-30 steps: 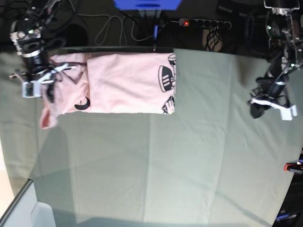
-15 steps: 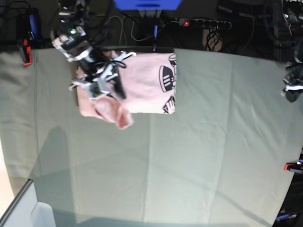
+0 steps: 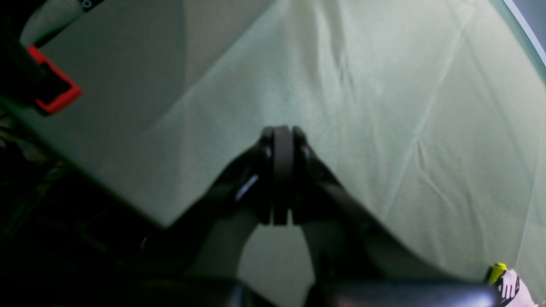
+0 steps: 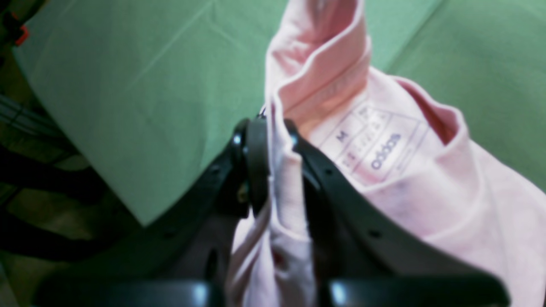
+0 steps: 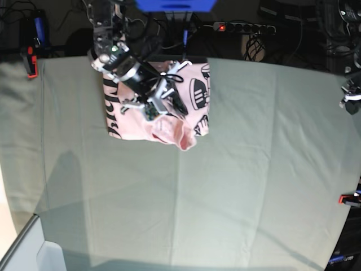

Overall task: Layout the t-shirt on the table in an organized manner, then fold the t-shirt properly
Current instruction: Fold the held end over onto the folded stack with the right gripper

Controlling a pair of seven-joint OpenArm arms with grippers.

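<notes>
The pale pink t-shirt [image 5: 169, 84] lies folded at the far middle of the table [image 5: 254, 186], with black lettering along its left edge and black drawings along its right edge. My right gripper [image 5: 172, 107] hovers over its middle, shut on a bunch of fabric that droops toward the shirt's near edge. In the right wrist view this gripper [image 4: 277, 140] pinches fabric beside the collar, and the t-shirt [image 4: 384, 170] shows its printed size label above the green table [image 4: 128, 85]. My left gripper [image 3: 281, 136] is shut on nothing above bare table [image 3: 384, 106]; in the base view the left gripper [image 5: 351, 97] sits at the right edge.
Red clamps grip the table at the far left [image 5: 31, 62] and the near right [image 5: 350, 199]; one clamp [image 3: 55, 89] shows in the left wrist view. A power strip [image 5: 242, 27] and cables lie beyond the far edge. A white bin corner [image 5: 51, 254] stands at the near left.
My right gripper has carried the pink fabric from the shirt's left end rightward over its middle, exposing lettering on the left. The left arm has drawn back to the right edge.
</notes>
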